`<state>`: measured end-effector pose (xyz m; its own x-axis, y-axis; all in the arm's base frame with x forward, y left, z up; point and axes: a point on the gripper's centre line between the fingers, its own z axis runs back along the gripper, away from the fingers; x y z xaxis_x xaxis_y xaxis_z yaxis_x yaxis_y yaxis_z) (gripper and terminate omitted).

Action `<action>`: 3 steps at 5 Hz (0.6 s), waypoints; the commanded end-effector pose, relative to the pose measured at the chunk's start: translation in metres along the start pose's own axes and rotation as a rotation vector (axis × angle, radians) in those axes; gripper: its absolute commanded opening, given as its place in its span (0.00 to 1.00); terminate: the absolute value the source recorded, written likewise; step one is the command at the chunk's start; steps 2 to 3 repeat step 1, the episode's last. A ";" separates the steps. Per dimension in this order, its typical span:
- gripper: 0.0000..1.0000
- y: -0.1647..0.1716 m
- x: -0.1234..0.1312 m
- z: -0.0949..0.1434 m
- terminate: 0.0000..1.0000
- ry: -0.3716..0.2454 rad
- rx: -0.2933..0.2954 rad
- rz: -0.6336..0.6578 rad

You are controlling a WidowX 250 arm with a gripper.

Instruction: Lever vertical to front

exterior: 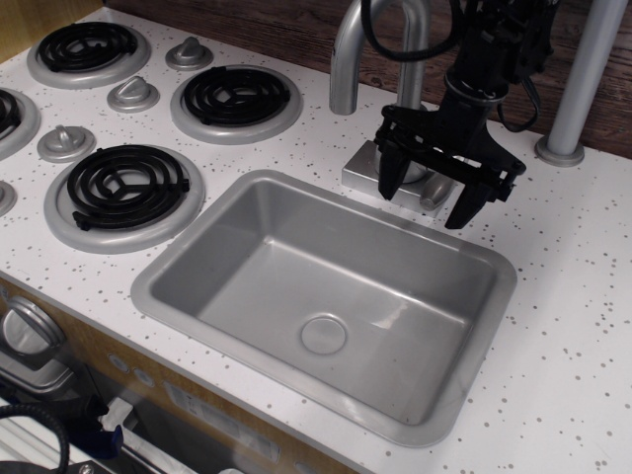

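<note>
The lever (pixel 433 195) is a short silver-grey rod; only its rounded tip shows, leaning forward over the sink's back rim. It joins the faucet body, whose square base (pixel 366 168) stands behind the sink (pixel 207 222). My black gripper (pixel 431 194) hangs over the faucet body, its two fingers (pixel 389 179) spread wide on either side of the lever tip without touching it. The gripper is open. The arm hides the rest of the lever and the joint.
The tall curved faucet spout (pixel 345 59) rises just left of the arm. A grey post (pixel 582 79) stands at the back right. Black stove burners (pixel 125 184) and round silver knobs (pixel 66 141) fill the counter's left side.
</note>
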<state>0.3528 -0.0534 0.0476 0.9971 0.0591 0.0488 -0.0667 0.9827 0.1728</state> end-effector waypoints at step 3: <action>1.00 0.001 0.001 0.027 1.00 -0.078 -0.016 0.019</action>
